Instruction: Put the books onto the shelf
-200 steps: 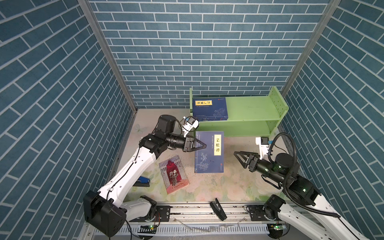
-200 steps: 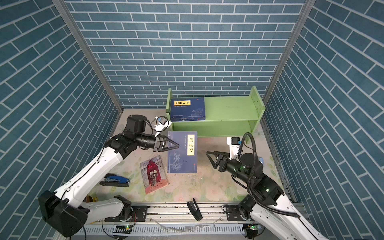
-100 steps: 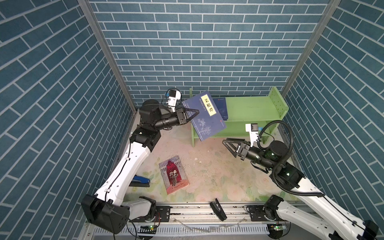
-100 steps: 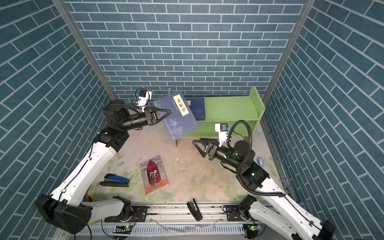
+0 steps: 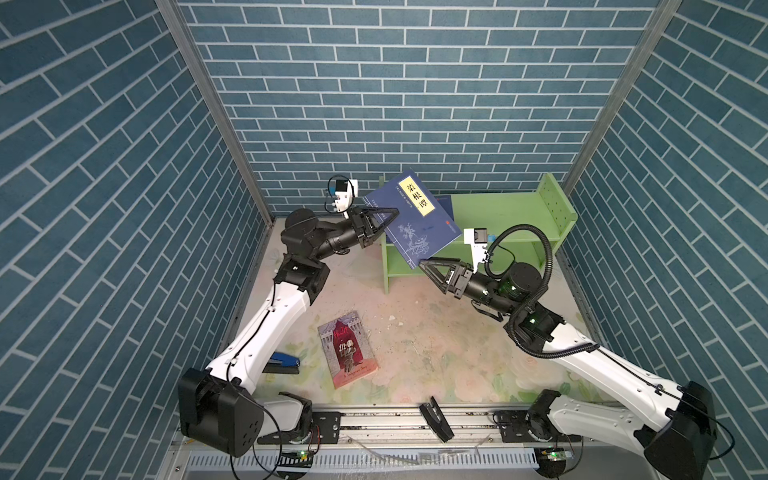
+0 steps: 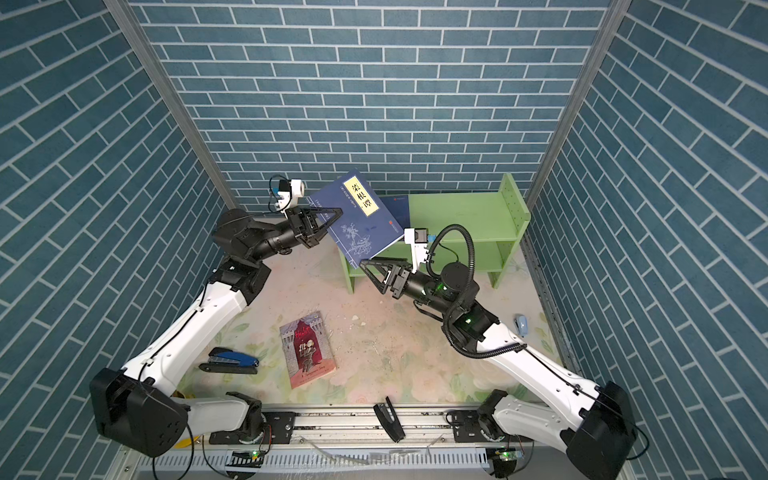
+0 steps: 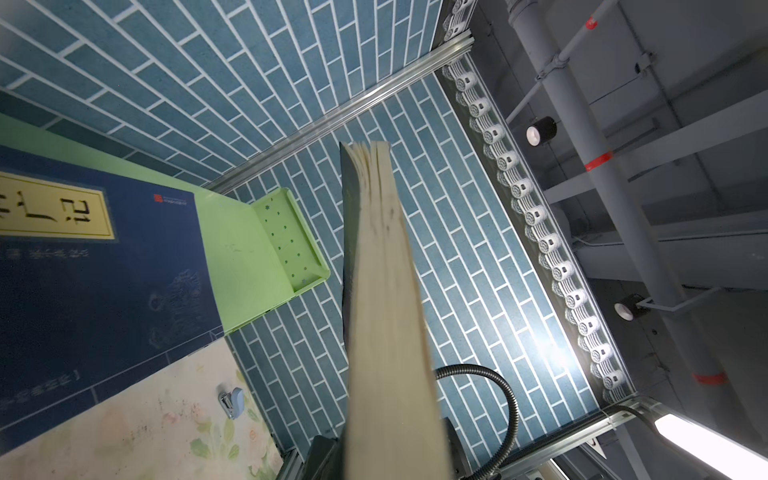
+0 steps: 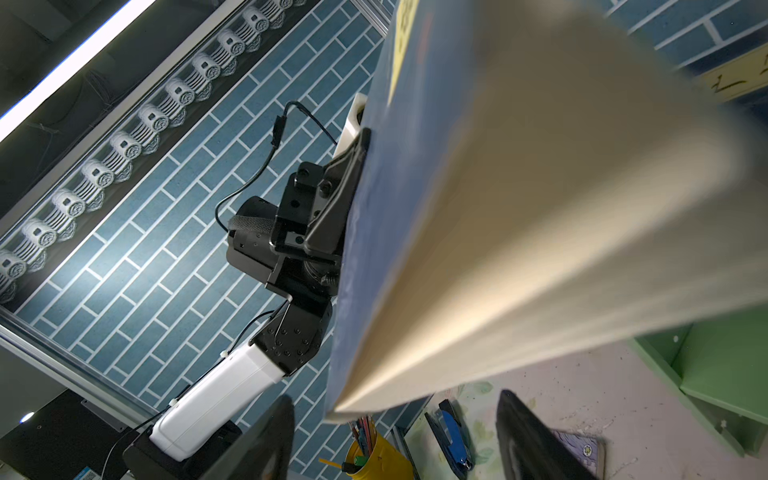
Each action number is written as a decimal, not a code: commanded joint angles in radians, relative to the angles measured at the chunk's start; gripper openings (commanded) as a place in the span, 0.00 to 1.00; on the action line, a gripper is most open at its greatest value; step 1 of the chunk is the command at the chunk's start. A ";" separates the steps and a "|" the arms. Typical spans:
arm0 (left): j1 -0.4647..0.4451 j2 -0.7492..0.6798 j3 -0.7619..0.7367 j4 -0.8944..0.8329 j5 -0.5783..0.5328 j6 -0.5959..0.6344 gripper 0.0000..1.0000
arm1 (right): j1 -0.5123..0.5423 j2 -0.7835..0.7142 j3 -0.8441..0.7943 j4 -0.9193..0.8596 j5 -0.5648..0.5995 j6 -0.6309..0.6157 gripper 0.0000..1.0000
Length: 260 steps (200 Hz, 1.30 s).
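Observation:
A dark blue book [image 5: 415,224] [image 6: 359,224] with a yellow label hangs tilted in the air before the left end of the green shelf [image 5: 498,212] [image 6: 457,212]. My left gripper [image 5: 392,216] [image 6: 337,215] is shut on its edge; its page edge [image 7: 386,311] fills the left wrist view. My right gripper [image 5: 422,262] [image 6: 362,262] [image 8: 395,436] stands open just under the book's lower corner [image 8: 498,208]. Another blue book [image 5: 445,204] [image 7: 104,270] lies on the shelf's top tier. A red-and-grey book [image 5: 348,355] [image 6: 308,350] lies on the floor.
A blue stapler [image 5: 284,362] [image 6: 230,360] lies by the left arm's base. A small pale blue object [image 6: 520,324] [image 7: 232,402] sits near the right wall. A yellow pen cup [image 8: 374,457] stands outside. Brick walls close three sides.
My left gripper has raised the blue book higher and swung it up to the shelf's left end. My right gripper has risen toward the book's lower corner, still open.

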<state>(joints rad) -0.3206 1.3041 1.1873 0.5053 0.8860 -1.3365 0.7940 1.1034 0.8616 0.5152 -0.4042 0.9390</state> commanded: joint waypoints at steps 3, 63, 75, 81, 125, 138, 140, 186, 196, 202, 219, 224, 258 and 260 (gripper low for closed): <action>0.000 -0.016 -0.027 0.085 -0.031 -0.043 0.00 | 0.005 0.019 0.053 0.109 0.009 0.023 0.74; -0.015 -0.024 -0.072 0.075 -0.022 -0.031 0.00 | 0.005 0.089 0.114 0.139 -0.002 0.013 0.48; -0.020 -0.029 -0.075 0.061 -0.019 -0.014 0.00 | 0.004 0.098 0.134 0.111 -0.007 0.002 0.30; -0.021 -0.031 -0.077 0.054 -0.016 -0.005 0.00 | 0.004 0.100 0.144 0.092 -0.007 -0.007 0.22; -0.023 -0.062 -0.082 -0.035 0.025 0.098 0.41 | -0.008 0.068 0.220 -0.116 -0.021 -0.094 0.00; -0.023 -0.081 -0.084 -0.107 0.056 0.180 0.51 | -0.024 0.036 0.243 -0.213 -0.033 -0.126 0.00; -0.022 -0.085 -0.085 -0.122 0.062 0.195 0.52 | -0.028 0.030 0.247 -0.223 -0.036 -0.133 0.00; 0.001 -0.175 -0.048 -0.591 0.217 0.692 0.65 | -0.182 -0.114 0.345 -0.617 -0.197 -0.234 0.00; 0.007 -0.192 -0.048 -0.662 0.256 0.765 0.65 | -0.206 -0.132 0.374 -0.715 -0.240 -0.267 0.00; 0.012 -0.200 -0.053 -0.674 0.287 0.783 0.66 | -0.213 -0.143 0.391 -0.769 -0.261 -0.289 0.00; 0.026 -0.211 -0.067 -0.658 0.359 0.785 0.66 | -0.223 -0.160 0.432 -0.894 -0.332 -0.337 0.00; 0.031 -0.212 -0.072 -0.641 0.373 0.771 0.66 | -0.225 -0.163 0.441 -0.917 -0.350 -0.345 0.00; 0.044 -0.191 -0.079 -0.577 0.448 0.698 0.68 | -0.227 -0.210 0.450 -1.011 -0.466 -0.378 0.00; 0.045 -0.190 -0.078 -0.578 0.450 0.698 0.68 | -0.224 -0.214 0.450 -1.015 -0.475 -0.379 0.00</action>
<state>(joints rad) -0.2874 1.1065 1.1137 -0.0742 1.2400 -0.6559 0.5709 0.9184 1.2964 -0.3855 -0.7444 0.6430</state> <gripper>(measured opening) 0.672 0.110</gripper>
